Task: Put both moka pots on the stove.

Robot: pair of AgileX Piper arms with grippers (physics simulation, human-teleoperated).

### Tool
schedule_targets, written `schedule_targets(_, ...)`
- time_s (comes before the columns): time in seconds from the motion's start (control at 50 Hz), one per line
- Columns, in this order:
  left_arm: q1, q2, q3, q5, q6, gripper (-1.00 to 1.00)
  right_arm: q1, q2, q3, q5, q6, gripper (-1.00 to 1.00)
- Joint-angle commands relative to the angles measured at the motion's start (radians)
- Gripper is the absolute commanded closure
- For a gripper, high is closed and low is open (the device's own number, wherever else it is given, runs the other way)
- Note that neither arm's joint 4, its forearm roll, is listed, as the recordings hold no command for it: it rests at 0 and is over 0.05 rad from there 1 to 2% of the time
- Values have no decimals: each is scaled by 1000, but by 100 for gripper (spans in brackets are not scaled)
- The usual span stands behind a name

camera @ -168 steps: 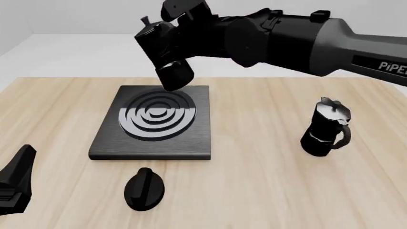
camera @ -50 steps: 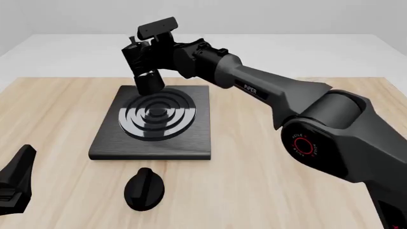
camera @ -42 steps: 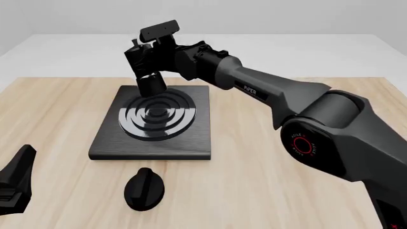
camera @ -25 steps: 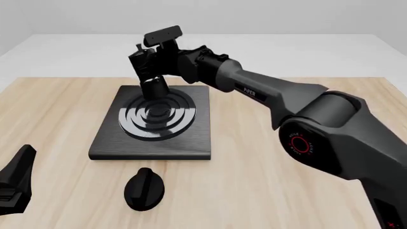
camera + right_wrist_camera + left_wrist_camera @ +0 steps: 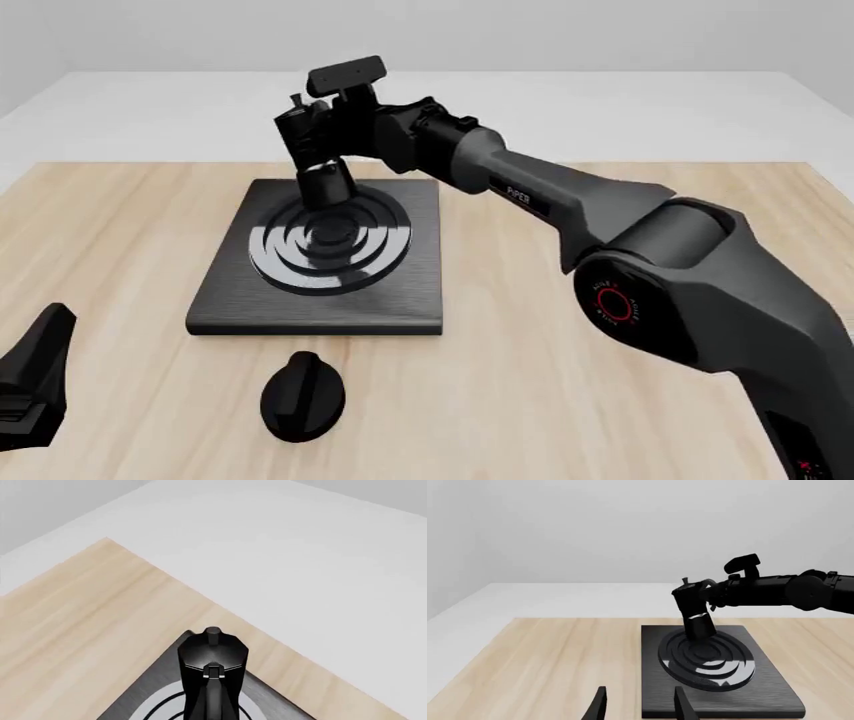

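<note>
Fingers of your right gripper (image 5: 324,120) pinched the moka pot (image 5: 318,150) by its handle side, keeping it nearly upright, slightly tilted, so its base could meet the burner. That pot sat at, or just above, the far edge of the rings on the stove (image 5: 234,300); contact was unclear. Your right arm reached far forward, stretched long across the table. Your left gripper (image 5: 637,707) waited apart, fingers spread, holding nothing.

Right arm (image 5: 601,215) is showing dark grey rounded links, white "PiPER" lettering on the forearm, a red ring mark on the big joint. Left gripper (image 5: 637,707) is showing two thin black fingers.
</note>
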Motion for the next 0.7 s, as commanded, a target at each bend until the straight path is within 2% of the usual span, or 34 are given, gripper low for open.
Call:
schedule_targets(0.02,0,0,0,0,0,-100,-11,11,-39,5,12,100)
schedule_targets(0.38,0,0,0,0,0,-100,-6,-34,45,-21,12,100)
schedule_targets(0.7,0,0,0,0,0,-100,-10,-96,192,-95,32,100)
